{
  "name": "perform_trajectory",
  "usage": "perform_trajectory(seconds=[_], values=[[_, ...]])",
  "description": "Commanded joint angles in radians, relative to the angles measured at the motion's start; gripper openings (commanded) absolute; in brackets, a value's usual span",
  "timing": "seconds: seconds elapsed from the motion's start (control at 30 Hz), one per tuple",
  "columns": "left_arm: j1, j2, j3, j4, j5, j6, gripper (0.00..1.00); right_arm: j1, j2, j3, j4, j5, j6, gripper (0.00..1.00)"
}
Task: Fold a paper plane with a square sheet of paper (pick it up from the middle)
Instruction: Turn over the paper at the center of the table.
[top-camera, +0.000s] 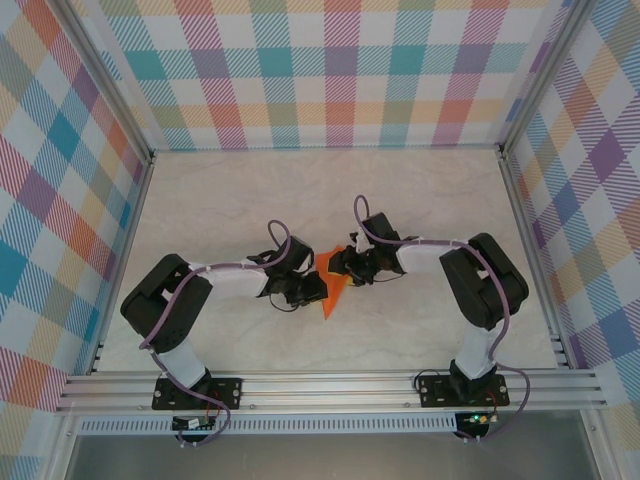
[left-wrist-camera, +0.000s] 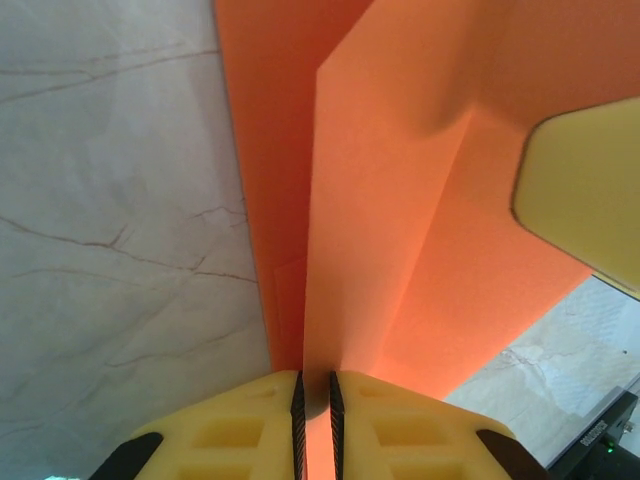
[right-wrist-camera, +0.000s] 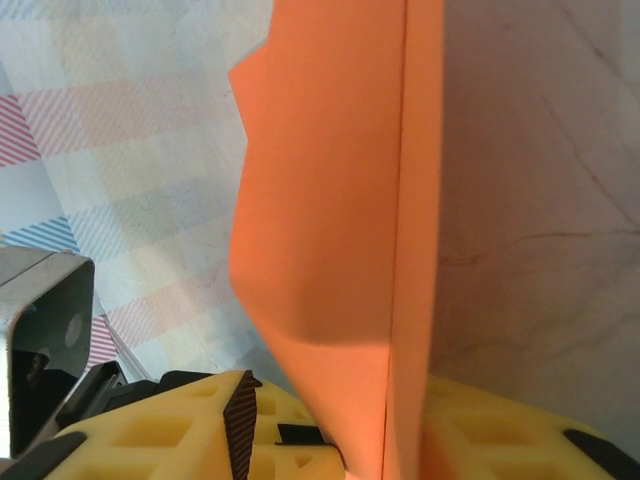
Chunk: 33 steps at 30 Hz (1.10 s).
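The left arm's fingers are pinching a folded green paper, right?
Not quite. The paper is orange, not green. The left wrist view shows it: the left arm's fingers are pinching the folded orange paper.

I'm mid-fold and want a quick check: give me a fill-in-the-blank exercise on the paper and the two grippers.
1. The folded paper is ____ in colour.
2. The left gripper is ____ on the paper.
3. The right gripper has the paper standing ____ its two fingers.

Missing words: orange; shut; between.
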Motion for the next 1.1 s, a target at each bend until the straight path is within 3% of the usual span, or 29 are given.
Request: perform_trajectory(seconds=[0.0, 0.3, 0.53, 0.77, 0.9, 1.07], values=[[-0.006, 0.003, -0.012, -0.004, 0.014, -0.017, 0.17, 0.006, 0.030, 0.024, 0.016, -0.030, -0.047, 0.35], [-0.005, -0.001, -0.022, -0.026, -0.020, -0.023, 0.16, 0.007, 0.062, 0.050, 0.010, -0.078, -0.160, 0.30], [-0.006, -0.024, -0.038, -0.021, -0.039, -0.026, 0.17, 0.007, 0.077, 0.072, -0.016, -0.081, -0.202, 0.18], [-0.005, -0.139, -0.077, -0.023, -0.083, -0.026, 0.20, 0.006, 0.015, 0.094, -0.104, -0.034, -0.236, 0.08], [-0.005, -0.252, -0.115, -0.049, -0.160, -0.023, 0.22, 0.007, -0.067, 0.137, -0.260, 0.080, -0.287, 0.08], [-0.005, -0.404, -0.154, -0.130, -0.313, -0.018, 0.26, 0.015, -0.138, 0.281, -0.671, 0.426, -0.387, 0.09]])
